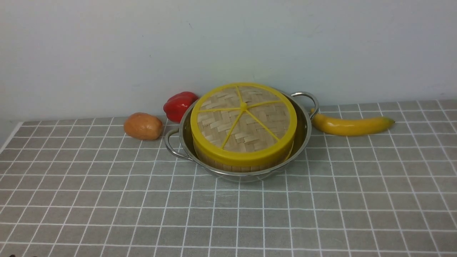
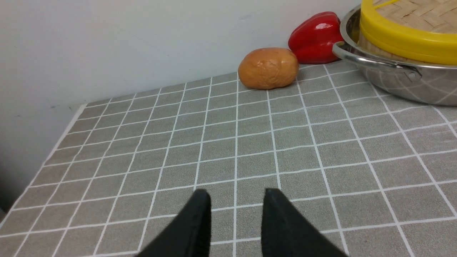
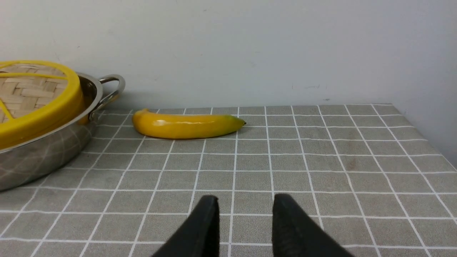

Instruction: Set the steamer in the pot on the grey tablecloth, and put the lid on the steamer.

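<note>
The shiny pot (image 1: 303, 123) stands on the grey tablecloth (image 1: 228, 210) near the back wall. The steamer (image 1: 242, 165) sits inside it, only its slat wall showing under the lid (image 1: 244, 121), which lies flat on top with its yellow rim and spokes. Neither arm shows in the front view. In the left wrist view my left gripper (image 2: 235, 194) hovers open over bare cloth, well short of the pot (image 2: 410, 80) and lid (image 2: 407, 39). My right gripper (image 3: 244, 200) is open too, empty, over cloth to the right of the pot (image 3: 46, 153) and lid (image 3: 39, 114).
An orange-brown potato (image 1: 143, 125) and a red pepper (image 1: 179, 104) lie left of the pot by the wall. A yellow banana (image 1: 351, 125) lies right of it. The cloth's left edge (image 2: 53, 150) and right edge (image 3: 428, 139) meet the walls.
</note>
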Controlling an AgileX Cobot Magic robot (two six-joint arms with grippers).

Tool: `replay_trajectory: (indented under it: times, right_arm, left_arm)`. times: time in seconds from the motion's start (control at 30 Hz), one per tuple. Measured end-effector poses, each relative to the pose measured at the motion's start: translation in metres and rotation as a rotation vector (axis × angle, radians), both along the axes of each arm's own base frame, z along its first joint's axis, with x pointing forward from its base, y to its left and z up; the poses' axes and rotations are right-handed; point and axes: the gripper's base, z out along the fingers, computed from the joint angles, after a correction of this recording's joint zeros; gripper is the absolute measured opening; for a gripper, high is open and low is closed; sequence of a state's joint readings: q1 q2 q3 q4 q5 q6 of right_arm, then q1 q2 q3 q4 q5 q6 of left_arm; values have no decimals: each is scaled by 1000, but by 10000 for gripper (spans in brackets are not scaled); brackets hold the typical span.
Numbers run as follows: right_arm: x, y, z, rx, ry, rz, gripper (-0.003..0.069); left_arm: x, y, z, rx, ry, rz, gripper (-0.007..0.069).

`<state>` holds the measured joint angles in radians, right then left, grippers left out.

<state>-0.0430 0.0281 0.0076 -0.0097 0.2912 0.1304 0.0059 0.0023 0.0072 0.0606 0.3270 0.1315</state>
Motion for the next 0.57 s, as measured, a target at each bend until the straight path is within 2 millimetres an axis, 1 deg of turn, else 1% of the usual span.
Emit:
replay_trajectory:
  times: [0.57]
  right_arm:
    - [0,0,0,0,0,0,240]
  left_arm:
    - [0,0,0,0,0,0,222]
